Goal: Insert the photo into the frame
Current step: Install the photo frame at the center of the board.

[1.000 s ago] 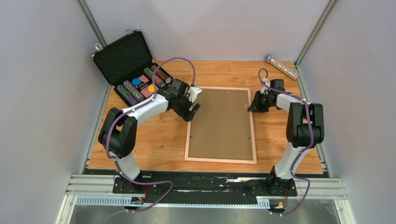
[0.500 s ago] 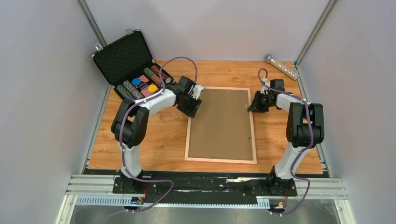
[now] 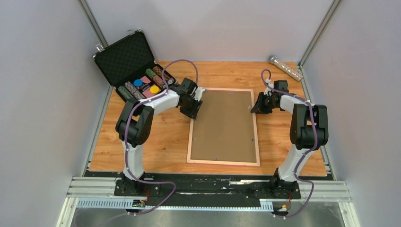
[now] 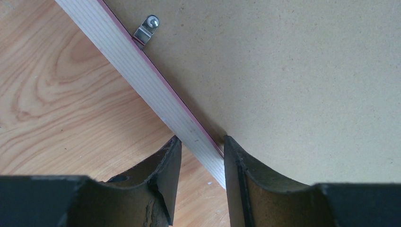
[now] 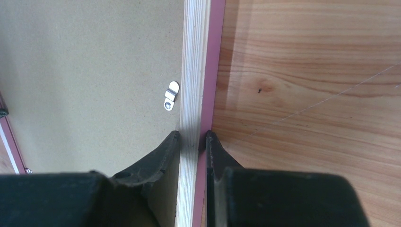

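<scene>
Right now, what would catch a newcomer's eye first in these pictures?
The frame lies face down mid-table, its brown backing board up. The left claw straddles its left rail, and the right claw is shut on its right rail. An open black case of colourful pieces stands at the far left corner.

The left gripper (image 3: 194, 105) now straddles the frame (image 3: 223, 126)'s left rail, its elbow drawn nearer the frame.

Right gripper (image 5: 193, 142) fingers straddle the frame (image 5: 195, 71) rail, apparently pinching it; metal turn-clip (image 5: 171, 95) beside rail on backing board (image 5: 90, 71).
</scene>
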